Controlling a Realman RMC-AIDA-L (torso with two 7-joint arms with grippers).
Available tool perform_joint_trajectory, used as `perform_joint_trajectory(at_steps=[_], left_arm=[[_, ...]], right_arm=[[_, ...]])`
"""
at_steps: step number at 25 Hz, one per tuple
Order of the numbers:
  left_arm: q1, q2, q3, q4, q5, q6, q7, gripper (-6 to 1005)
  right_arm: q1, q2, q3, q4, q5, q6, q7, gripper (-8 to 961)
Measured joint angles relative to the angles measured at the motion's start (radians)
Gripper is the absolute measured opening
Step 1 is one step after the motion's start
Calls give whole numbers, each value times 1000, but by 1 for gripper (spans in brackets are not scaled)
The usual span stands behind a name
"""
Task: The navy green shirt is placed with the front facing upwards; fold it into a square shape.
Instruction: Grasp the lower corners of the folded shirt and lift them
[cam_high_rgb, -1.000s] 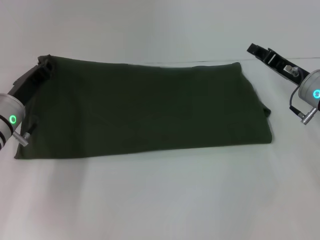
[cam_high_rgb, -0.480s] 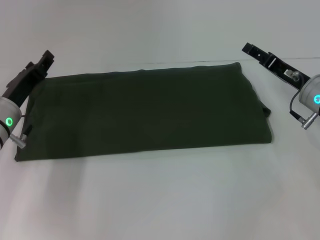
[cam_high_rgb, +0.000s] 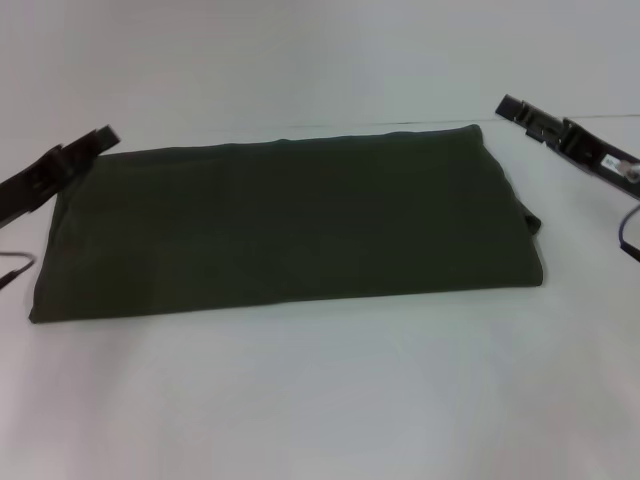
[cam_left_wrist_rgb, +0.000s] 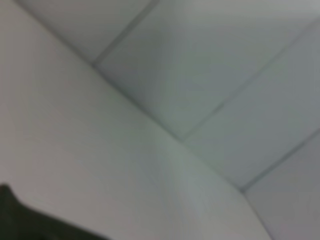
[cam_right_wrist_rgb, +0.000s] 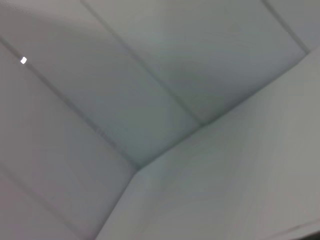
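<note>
Lying flat on the white worktop (cam_high_rgb: 320, 400), the navy green shirt (cam_high_rgb: 290, 225) forms a long band running across the robot's front, with no sleeve, neck or lettering showing. Its near and far edges run roughly parallel; at the robot's right end a small lip of cloth juts out from under the top layer. By that shape the lengthwise folds appear done, while the band is far wider than deep, so the crosswise folds that would bring it to a square seem left to do.

The left pincer (cam_high_rgb: 95, 142) hangs just off the band's far left corner, apart from the cloth and carrying nothing; whether its jaws stand wide or narrow cannot be told. The right pincer (cam_high_rgb: 512, 106) hangs beyond the far right corner, likewise clear of the cloth and unladen, its gap equally unreadable. The left wrist view catches only a dark sliver of the shirt at its edge; the right wrist view shows none.
</note>
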Motion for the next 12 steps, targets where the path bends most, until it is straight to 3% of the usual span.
perform_joint_trajectory(at_steps=[5, 9, 12], left_arm=[[9, 40, -28, 119, 293, 129, -198, 653], [-10, 62, -74, 173, 503, 191, -272, 653], [-19, 72, -95, 194, 596, 193, -261, 653]], right_arm=[[-39, -54, -149, -61, -55, -59, 170, 915], [-34, -95, -175, -79, -217, -72, 340, 915], [-33, -105, -171, -91, -283, -80, 378, 915]])
